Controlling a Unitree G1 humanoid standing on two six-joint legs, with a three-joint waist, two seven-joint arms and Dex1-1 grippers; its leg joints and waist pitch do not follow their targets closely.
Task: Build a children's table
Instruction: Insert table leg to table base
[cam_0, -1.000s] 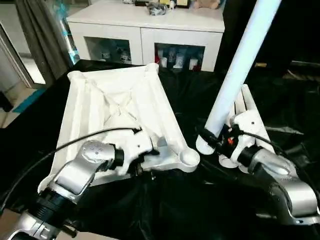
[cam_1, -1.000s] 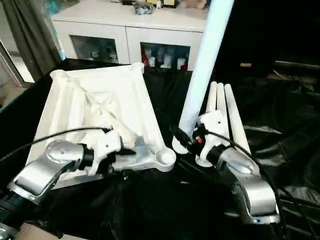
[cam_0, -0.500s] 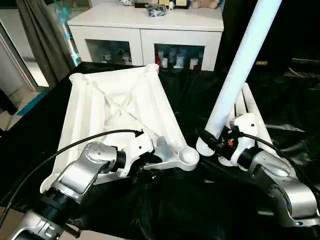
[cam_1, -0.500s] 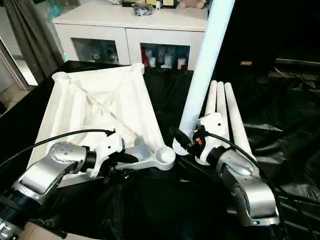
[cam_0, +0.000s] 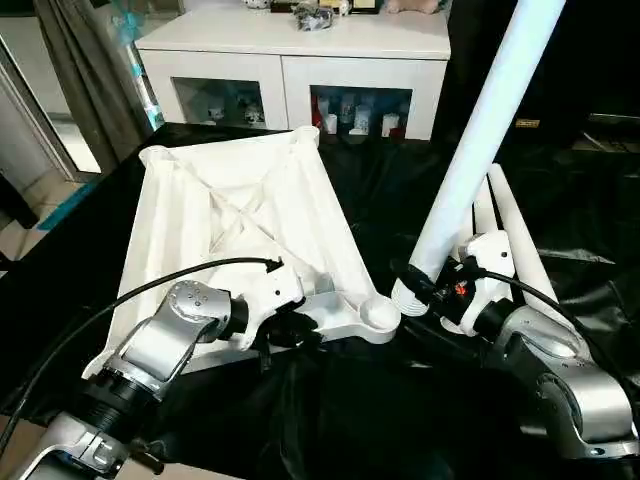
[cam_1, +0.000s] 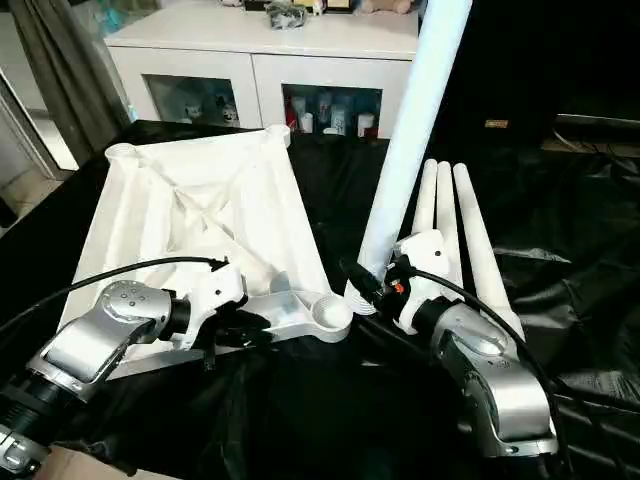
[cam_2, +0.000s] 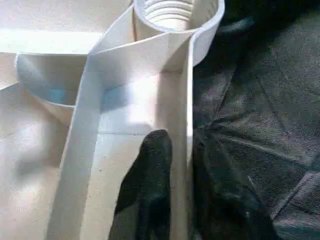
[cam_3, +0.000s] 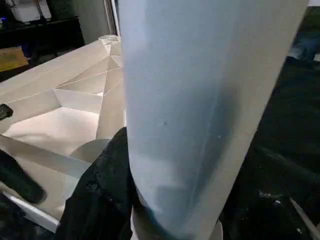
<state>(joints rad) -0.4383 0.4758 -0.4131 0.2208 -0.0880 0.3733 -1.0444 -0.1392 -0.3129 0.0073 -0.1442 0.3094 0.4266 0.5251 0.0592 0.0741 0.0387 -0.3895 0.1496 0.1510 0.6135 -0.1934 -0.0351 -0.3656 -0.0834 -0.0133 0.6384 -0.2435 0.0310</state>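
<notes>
So here's where we stand. The table top (cam_0: 240, 215) lies upside down on the black cloth (cam_0: 380, 400), ribs facing up, with the threaded corner socket (cam_0: 378, 313) on its near right corner pointing toward us. Our left gripper (cam_2: 177, 165) is at the near rim just beside that socket, 1 black finger (cam_2: 150, 175) inside the rim wall and the other outside, pinching the thin wall between them.

Our right gripper (cam_0: 428, 290) is clamped around the fat end of 1 leg (cam_0: 480, 130), holding it tilted up and away, its base just beside the socket, not in it. The other 3 legs (cam_1: 450, 225) lie side by side on the cloth behind the right gripper. A white cabinet (cam_0: 295, 60) stands beyond the work table.
</notes>
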